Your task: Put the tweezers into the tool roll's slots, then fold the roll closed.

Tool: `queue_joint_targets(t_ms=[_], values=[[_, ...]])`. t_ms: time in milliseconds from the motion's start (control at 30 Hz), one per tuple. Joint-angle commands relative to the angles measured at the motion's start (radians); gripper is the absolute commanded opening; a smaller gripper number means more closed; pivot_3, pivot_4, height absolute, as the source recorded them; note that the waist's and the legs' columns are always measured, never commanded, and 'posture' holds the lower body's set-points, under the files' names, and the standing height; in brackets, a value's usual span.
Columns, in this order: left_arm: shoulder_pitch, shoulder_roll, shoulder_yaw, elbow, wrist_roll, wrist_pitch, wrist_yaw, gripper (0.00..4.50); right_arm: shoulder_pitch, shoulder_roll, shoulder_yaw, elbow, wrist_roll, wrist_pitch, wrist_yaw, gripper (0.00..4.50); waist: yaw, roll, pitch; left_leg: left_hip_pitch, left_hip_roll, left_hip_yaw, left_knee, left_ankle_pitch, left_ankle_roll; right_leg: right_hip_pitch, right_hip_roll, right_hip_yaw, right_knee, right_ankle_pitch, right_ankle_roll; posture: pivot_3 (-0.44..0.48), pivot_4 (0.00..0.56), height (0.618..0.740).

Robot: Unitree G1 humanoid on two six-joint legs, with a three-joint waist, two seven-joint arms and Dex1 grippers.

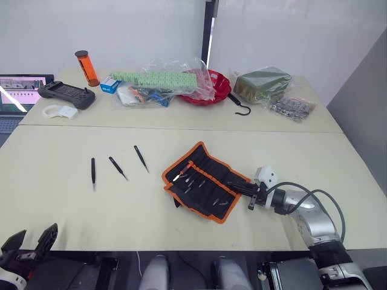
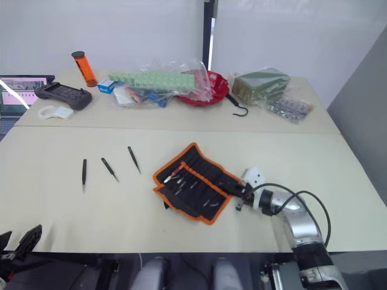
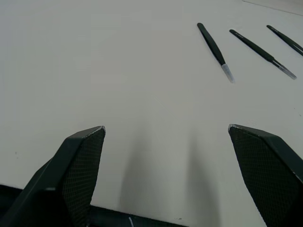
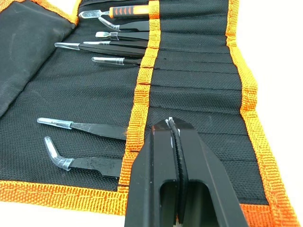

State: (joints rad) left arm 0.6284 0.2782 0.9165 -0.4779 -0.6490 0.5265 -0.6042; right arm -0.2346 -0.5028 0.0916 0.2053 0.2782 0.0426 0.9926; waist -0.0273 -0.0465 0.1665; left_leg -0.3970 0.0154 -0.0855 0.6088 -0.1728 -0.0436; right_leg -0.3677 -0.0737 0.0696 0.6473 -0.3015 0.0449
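the right hand (image 4: pixel 176 142), fingers pressed together, rested at the open tool roll (image 1: pixel 202 181), while the left hand (image 3: pixel 170 175) hovered spread near three tweezers (image 1: pixel 118 167) on the worktop (image 1: pixel 60 205).

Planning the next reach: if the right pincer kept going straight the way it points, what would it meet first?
Most likely the tool roll: the right pincer, shut, points across its slots from the near orange edge. Whether it already touches the fabric is unclear.

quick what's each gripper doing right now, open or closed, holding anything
Left gripper: open, empty, near the table's front edge.
Right gripper: closed, holding nothing visible, at the tool roll.
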Motion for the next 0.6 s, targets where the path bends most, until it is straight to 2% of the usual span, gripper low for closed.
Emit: queue_joint_targets(t_ms=[33, 200, 333, 400, 467, 600], values=[[-0.014, -0.013, -0.034, -0.023, -0.008, -0.032, 0.051, 4.42, 0.012, 0.008, 0.030, 0.027, -0.035, 0.013, 0.003, 0.00, 0.001, 0.000, 0.000, 0.000, 0.000, 0.000, 0.000, 0.000, 0.000, 0.000, 0.000, 0.000, 0.000, 0.000, 0.000, 0.000, 0.150, 0.740], [-0.055, -0.021, -0.099, -0.057, -0.009, -0.012, 0.140, 4.42, 0.024, 0.013, 0.026, 0.011, -0.034, 0.016, -0.011, 0.00, 0.000, -0.001, 0.000, 0.000, 0.000, 0.000, 0.000, 0.000, 0.000, 0.000, 0.000, 0.000, 0.000, 0.002, 0.004, 0.000, 0.150, 0.740], [-0.148, -0.003, -0.158, -0.097, -0.003, 0.031, 0.258, 4.42, 0.037, 0.014, 0.029, -0.007, -0.035, 0.020, -0.020, 0.00, 0.003, -0.001, -0.001, 0.000, 0.000, 0.000, 0.000, 0.000, 0.000, 0.000, 0.001, 0.000, 0.000, 0.003, 0.005, 0.000, 0.150, 0.740], [-0.235, 0.018, -0.216, -0.114, 0.045, 0.085, 0.363, 4.42, 0.043, 0.014, 0.028, -0.016, -0.034, 0.022, -0.026, 0.00, 0.007, -0.001, -0.001, 0.000, 0.000, 0.000, 0.000, 0.000, 0.000, 0.000, 0.001, 0.000, 0.000, 0.003, 0.005, 0.000, 0.150, 0.740], [-0.331, 0.030, -0.249, -0.100, 0.015, 0.185, 0.455, 4.42, 0.049, 0.015, 0.028, -0.024, -0.035, 0.025, -0.032, 0.00, 0.010, 0.000, -0.001, 0.000, 0.000, 0.000, 0.001, 0.000, 0.000, 0.000, 0.001, 0.000, 0.000, 0.003, 0.006, 0.000, 0.150, 0.740], [-0.477, 0.059, -0.326, -0.066, 0.028, 0.306, 0.548, 4.42, 0.062, 0.015, 0.027, -0.041, -0.034, 0.028, -0.046, 0.00, 0.007, 0.000, -0.001, 0.000, 0.000, 0.000, 0.001, 0.000, 0.000, 0.000, 0.001, 0.000, 0.000, 0.004, 0.007, 0.000, 0.150, 0.740]])
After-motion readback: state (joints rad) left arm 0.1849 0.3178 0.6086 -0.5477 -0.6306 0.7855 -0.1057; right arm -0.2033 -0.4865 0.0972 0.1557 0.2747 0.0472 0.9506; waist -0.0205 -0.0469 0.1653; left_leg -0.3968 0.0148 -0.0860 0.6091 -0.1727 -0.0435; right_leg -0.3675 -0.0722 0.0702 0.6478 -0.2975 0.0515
